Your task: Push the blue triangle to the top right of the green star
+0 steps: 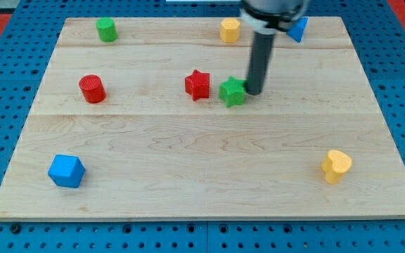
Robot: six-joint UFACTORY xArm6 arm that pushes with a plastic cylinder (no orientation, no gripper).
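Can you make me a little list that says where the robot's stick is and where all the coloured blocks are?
tip: my tip sits right beside the green star, on its right
blue triangle: view's top right, partly behind the arm
red star: left of the green star
yellow blocks: one at the top, one at bottom right
green cylinder: top left
red cylinder: left
blue cube: bottom left

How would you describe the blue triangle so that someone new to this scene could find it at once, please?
Start at the wooden board and follow its top edge toward the view's right. Just right of the dark rod sits the blue triangle, partly hidden by the arm. The only other blue piece, the blue cube, lies at the bottom left.
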